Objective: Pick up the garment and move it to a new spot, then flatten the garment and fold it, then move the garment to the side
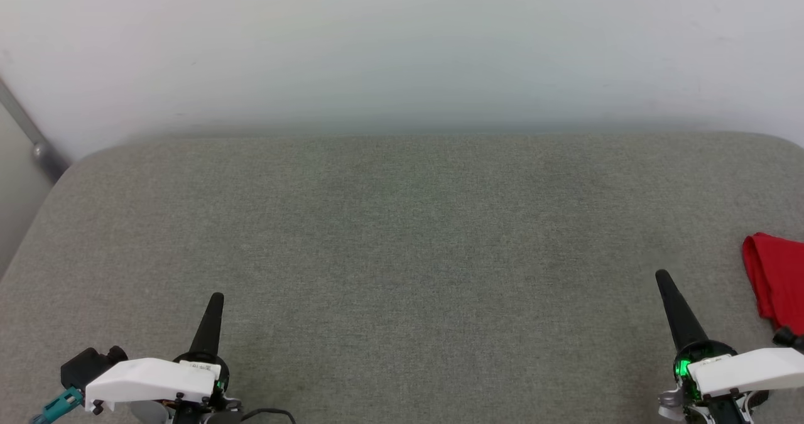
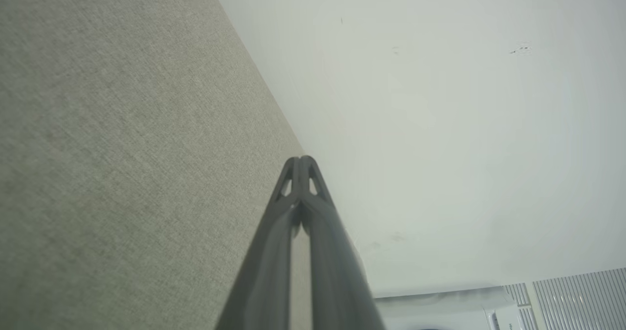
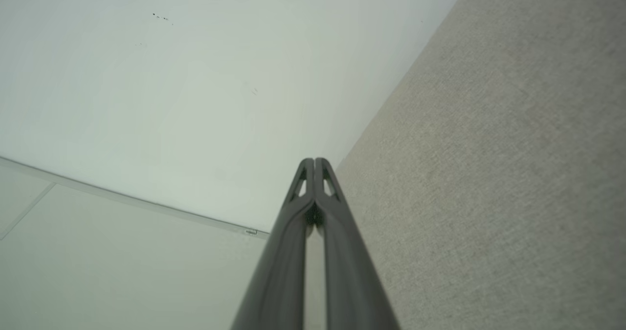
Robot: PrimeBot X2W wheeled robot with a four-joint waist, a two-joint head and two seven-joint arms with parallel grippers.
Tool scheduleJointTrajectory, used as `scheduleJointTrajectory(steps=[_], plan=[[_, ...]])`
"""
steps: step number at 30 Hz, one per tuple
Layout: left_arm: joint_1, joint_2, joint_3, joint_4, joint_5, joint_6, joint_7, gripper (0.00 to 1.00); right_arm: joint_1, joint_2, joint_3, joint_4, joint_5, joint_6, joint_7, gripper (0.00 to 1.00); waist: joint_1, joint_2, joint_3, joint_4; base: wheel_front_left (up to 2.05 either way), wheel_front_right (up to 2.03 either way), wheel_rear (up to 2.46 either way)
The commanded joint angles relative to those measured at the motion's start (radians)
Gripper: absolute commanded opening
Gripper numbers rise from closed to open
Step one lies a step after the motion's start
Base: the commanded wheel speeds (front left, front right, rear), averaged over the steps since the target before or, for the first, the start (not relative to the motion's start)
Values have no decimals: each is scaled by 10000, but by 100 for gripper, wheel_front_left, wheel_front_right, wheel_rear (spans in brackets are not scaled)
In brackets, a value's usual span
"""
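The garment (image 1: 779,279) is a red bundle at the right edge of the head view, partly cut off, lying on the grey fabric surface (image 1: 402,242). My right gripper (image 1: 662,277) stands shut just to its left, apart from it, holding nothing. At the lower left my left gripper (image 1: 217,298) is shut too, far from the garment. In the left wrist view the left gripper (image 2: 301,160) has its tips pressed together above the grey surface. The right wrist view gives the same for the right gripper (image 3: 314,161), tips together.
A pale wall (image 1: 402,47) rises behind the grey surface. A grey metal bar (image 1: 28,135) slants down at the far left. In the left wrist view a white appliance (image 2: 464,310) sits in the bottom right corner.
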Motion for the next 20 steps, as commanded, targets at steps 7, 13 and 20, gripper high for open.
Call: scheduleJointTrajectory(steps=[7, 13, 20], plan=[[-308, -159, 251, 27, -594, -170, 203, 0, -373, -50, -52, 174, 810, -1, -7, 0, -1, 0, 31, -8, 0, 0, 0], [-370, -281, 389, 80, -979, -242, 340, 0, -482, -42, -80, 335, 1335, -2, 1, 0, -1, 0, 58, -14, 0, 0, 0], [-452, -432, 548, 139, -1414, -327, 497, 0, -608, -29, -115, 515, 1919, -2, 13, 0, -1, 0, 88, -22, 0, 0, 0]])
